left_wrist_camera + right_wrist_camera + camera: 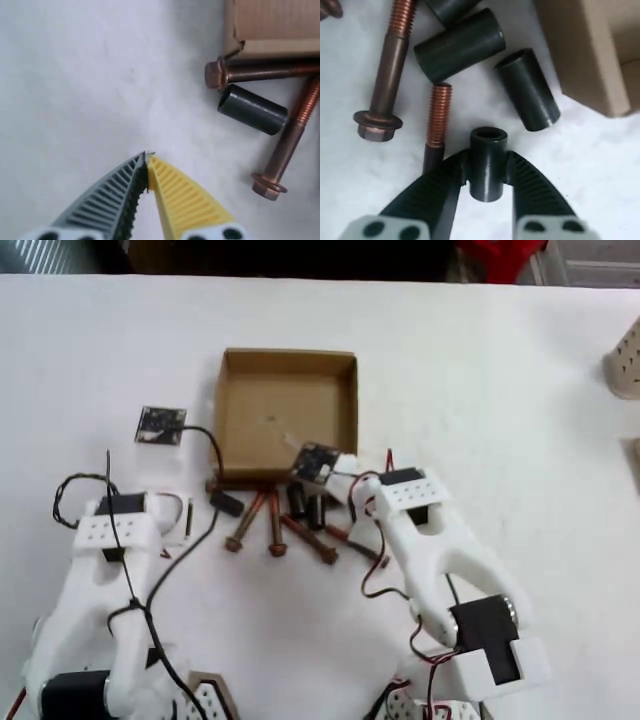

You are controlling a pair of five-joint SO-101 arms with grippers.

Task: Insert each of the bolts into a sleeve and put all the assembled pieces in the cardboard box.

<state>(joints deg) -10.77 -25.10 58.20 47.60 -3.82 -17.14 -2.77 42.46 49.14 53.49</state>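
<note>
Judging progress as barely begun | right gripper is grasping one dark sleeve among the loose parts | left gripper is resting clenched on nothing | bolts and spare sleeves are lying unjoined on the table before the cardboard box | box is holding no assembled piece, so every insertion is waiting

Right gripper is covering one bolt's head end; cardboard box is running off the frame edge.
</note>
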